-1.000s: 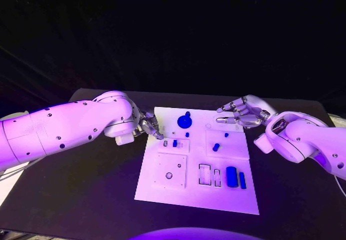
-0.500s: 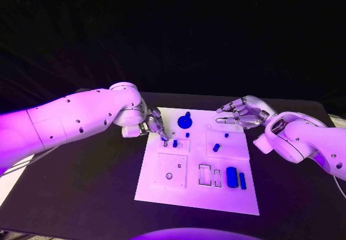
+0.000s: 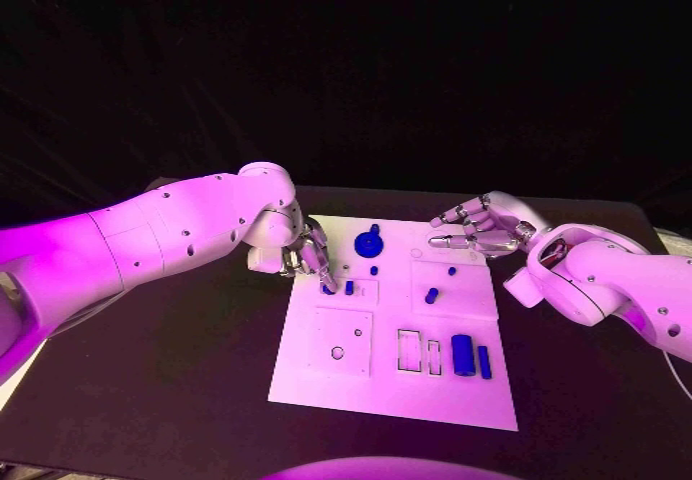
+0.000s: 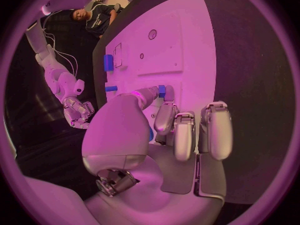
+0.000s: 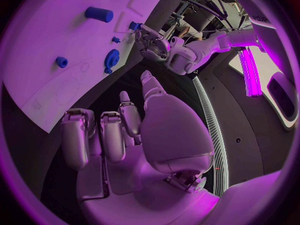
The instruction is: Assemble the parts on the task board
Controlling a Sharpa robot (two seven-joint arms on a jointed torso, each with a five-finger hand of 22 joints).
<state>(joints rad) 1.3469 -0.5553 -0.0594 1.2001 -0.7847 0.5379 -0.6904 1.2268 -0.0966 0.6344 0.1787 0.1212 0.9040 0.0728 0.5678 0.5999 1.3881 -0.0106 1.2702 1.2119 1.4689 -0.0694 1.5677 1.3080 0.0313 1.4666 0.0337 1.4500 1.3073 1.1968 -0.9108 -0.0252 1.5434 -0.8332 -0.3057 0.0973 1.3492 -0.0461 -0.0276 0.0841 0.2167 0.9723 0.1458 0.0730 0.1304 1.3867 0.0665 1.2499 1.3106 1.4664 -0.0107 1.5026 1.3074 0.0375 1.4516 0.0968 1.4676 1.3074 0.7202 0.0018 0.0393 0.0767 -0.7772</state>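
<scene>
Your left hand [image 3: 307,255] is above board [image 3: 389,400] near edge, fingertips at small blue part [image 3: 330,287]; cannot tell if pinched. Right hand [image 3: 483,228] hovers loosely spread, holding nothing. Confirm grip first.

place: likely robotics lab | cues: black table [image 3: 173,380]; white task board [image 3: 397,350]; dark surround

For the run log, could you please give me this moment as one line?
left hand: fingertips at small blue part above task board, grip unclear | right hand: hovering, holding nothing | blue gear: untouched
</scene>
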